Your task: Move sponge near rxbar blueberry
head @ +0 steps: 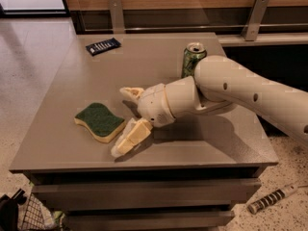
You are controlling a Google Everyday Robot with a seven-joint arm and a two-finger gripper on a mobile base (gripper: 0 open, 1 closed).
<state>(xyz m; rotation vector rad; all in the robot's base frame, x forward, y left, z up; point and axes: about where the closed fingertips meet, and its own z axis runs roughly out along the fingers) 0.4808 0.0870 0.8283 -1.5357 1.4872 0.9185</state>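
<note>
The wavy-edged rectangular sponge point(98, 121), dark green scrub top over a pale yellow foam layer, lies flat on the near left part of the matte grey surface point(72, 81), scrub side up and not lifted. The cream-coloured two-finger pincer point(119, 121) sits just to its right, low over the surface with its fingers spread wide and nothing between them. One finger points left above the sponge's far right corner, and the other slants down past its near right corner, close enough that I cannot tell whether it touches. That spread looks chosen to straddle the sponge's short width, so that closing would squeeze the soft foam from both sides. The foam should give under pressure, while the coarse top ought to offer some friction. The small flat dark navy-blue bar with white lettering, the rxbar blueberry point(103, 46), rests at the far left of the surface, well apart from the sponge, so the whole carry remains to be done. A green drink can point(193, 59), upright with its top open, stands far right, partly behind the smooth, rounded white arm point(240, 88) that reaches in from the right.
</note>
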